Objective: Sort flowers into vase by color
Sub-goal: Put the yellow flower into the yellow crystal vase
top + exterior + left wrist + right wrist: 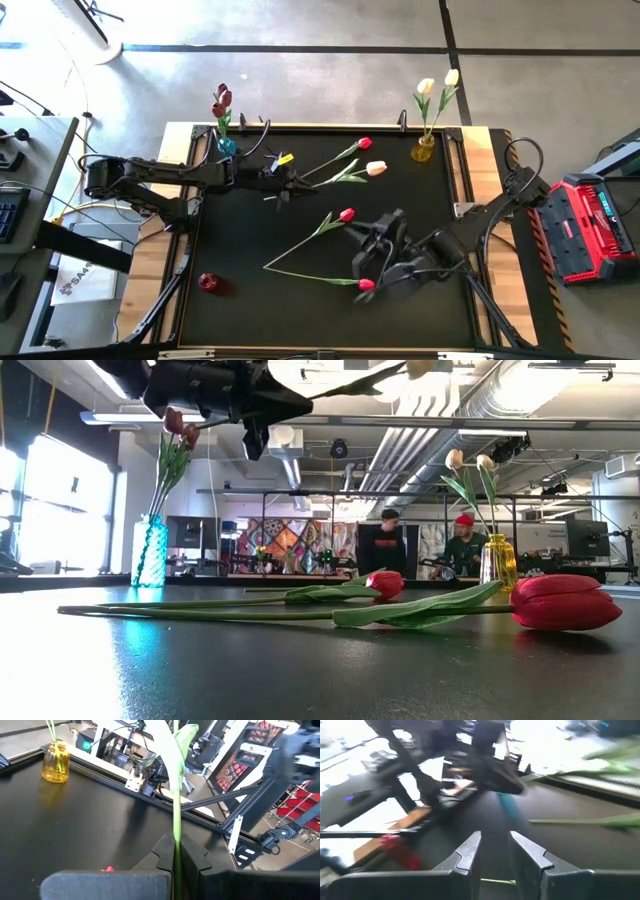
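Black mat, high view: left gripper upper centre, clamped on a green stem running right to a cream tulip; a red tulip lies just above it. Yellow vase with white tulips stands upper right, along the stem's axis; blue vase upper left. Right gripper lower centre, fingers narrowly parted, between two red tulips, holding nothing visible. Low view: red tulip lies flat, right foreground. Left wrist view: stem pinched upright, yellow vase upper left. Right wrist view: fingers slightly apart, empty.
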You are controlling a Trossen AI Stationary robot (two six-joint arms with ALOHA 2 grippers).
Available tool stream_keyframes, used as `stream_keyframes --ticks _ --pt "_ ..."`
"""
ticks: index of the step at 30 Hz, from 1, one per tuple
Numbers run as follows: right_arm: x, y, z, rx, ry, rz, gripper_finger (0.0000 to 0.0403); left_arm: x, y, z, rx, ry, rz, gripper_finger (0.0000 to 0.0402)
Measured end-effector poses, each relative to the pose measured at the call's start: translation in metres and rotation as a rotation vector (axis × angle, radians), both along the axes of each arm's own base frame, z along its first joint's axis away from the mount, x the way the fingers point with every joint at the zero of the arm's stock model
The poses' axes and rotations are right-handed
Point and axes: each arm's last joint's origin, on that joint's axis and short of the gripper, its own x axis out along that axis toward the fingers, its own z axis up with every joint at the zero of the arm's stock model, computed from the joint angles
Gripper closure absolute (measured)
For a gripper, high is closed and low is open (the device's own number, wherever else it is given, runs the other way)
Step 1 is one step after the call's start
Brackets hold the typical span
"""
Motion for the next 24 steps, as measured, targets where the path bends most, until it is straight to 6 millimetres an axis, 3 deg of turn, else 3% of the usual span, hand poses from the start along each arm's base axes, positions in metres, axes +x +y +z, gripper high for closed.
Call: stream_keyframes --ticks 6,10,13,24 --pt "0.004 0.008 0.006 0.005 -0.002 0.115 0.032 0.001 -0.006 0.0 0.001 0.0 -0.021 0.0401" --pt "0.006 0.01 0.006 0.173 -0.094 0.071 0.032 0.001 -0.01 0.0 -0.002 0.0 -0.036 0.0401" --pt "0.009 0.018 0.004 0.113 -0.094 0.104 0.032 0.002 -0.014 0.0 -0.014 0.001 -0.047 0.0401" --pt "0.031 0.04 -0.045 0.015 0.046 0.121 0.032 0.003 -0.018 0.004 -0.009 -0.039 -0.056 0.0401"
